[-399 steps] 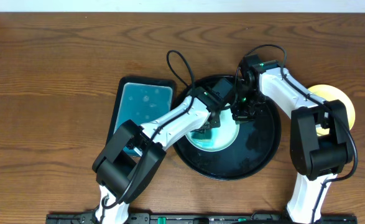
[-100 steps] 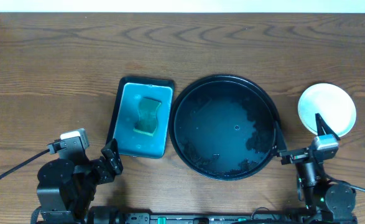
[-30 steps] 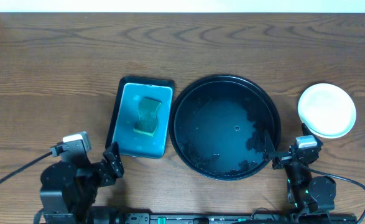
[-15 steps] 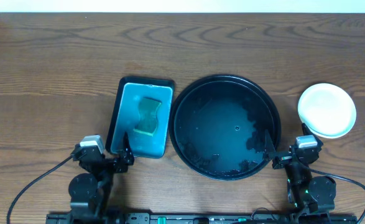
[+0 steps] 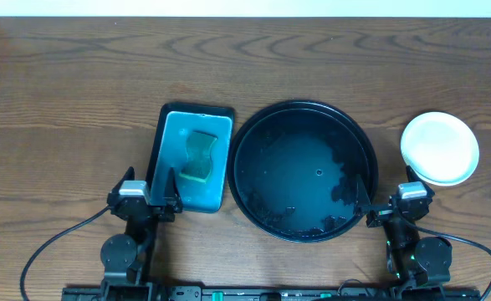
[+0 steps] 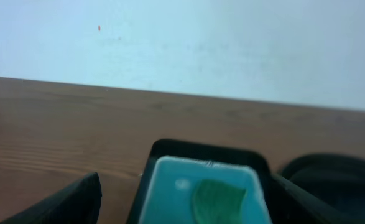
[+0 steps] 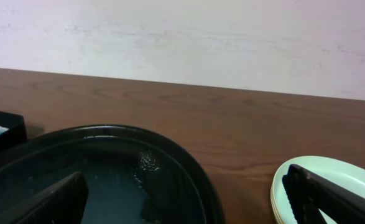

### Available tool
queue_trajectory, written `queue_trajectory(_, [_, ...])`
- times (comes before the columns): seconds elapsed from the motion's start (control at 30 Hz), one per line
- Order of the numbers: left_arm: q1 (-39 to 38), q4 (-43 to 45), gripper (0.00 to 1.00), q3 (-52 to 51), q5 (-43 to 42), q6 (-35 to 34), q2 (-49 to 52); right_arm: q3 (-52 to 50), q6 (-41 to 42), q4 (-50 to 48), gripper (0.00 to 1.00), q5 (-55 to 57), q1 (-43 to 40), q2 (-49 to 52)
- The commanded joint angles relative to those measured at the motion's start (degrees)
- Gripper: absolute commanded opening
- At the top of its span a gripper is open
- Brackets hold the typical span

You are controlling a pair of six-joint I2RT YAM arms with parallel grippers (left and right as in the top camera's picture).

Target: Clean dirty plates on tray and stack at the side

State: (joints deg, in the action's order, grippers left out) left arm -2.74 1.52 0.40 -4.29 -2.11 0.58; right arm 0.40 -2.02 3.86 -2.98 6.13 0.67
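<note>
Seen from overhead, a wooden table (image 5: 61,100) carries three containers in a row. At the centre sits the round black tray (image 5: 295,167), its floor wet and glistening. Just beside its left rim lies a teal rectangular tray (image 5: 171,171) holding a green sponge (image 5: 199,157). At the right of the frame, apart from the black tray, a stack of plates (image 5: 439,148) rests on the table, a pale mint-white one on top.

The left gripper (image 5: 150,188) sits at the lower left, its fingers spread wide and holding nothing, at the teal tray's near end. The right gripper (image 5: 386,194) sits at the lower right, equally wide and holding nothing, between the black tray and the plates.

The wrist views show the white wall (image 7: 182,37) behind the table. The right wrist view also shows a second rim beneath the top plate.
</note>
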Motion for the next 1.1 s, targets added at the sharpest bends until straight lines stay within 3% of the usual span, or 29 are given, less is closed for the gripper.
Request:
queue_trajectory(0.0, [-0.24,-3.85,0.84,-0.17,0.46,4.92,-0.48,-0.09,-0.63,0.24,0.99,0.15,0.31,-0.39])
queue_trajectory(1.07, [-0.24,-5.33,0.84,-0.17,0.48,6.36,-0.35,-0.09,-0.63,0.26,0.99,0.15,0.31,-0.39])
